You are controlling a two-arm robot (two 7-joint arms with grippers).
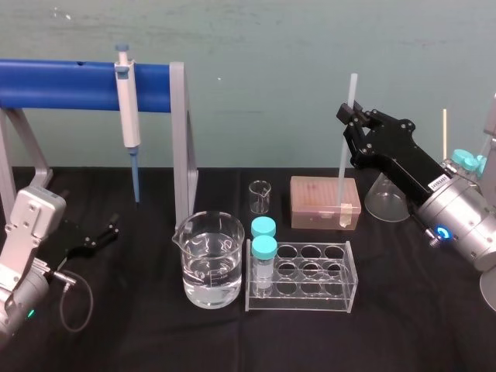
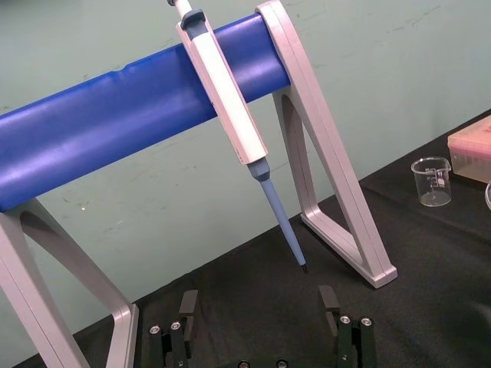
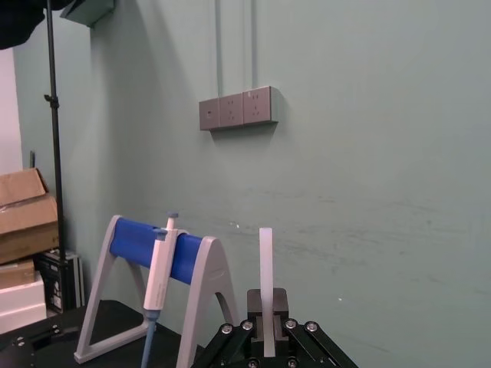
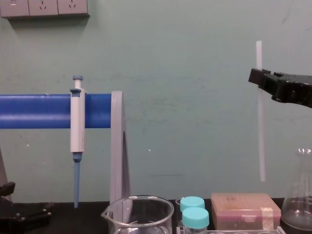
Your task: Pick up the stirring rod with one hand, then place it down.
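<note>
Our right gripper [image 1: 355, 116] is clamped near the top of the stirring rod [image 1: 346, 151], hanging it upright over the tip box [image 1: 325, 203] toward the worktop's [image 1: 426, 310] back right, probably to clear the glassware, while the left gripper [image 2: 258, 303] rests open-jawed by the left edge.

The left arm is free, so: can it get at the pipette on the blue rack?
Probably yes. The left gripper sits low over the table, fingers open toward the pipette, nothing between them; the rack's grey leg stands aside. The right gripper holds the stirring rod.
</note>
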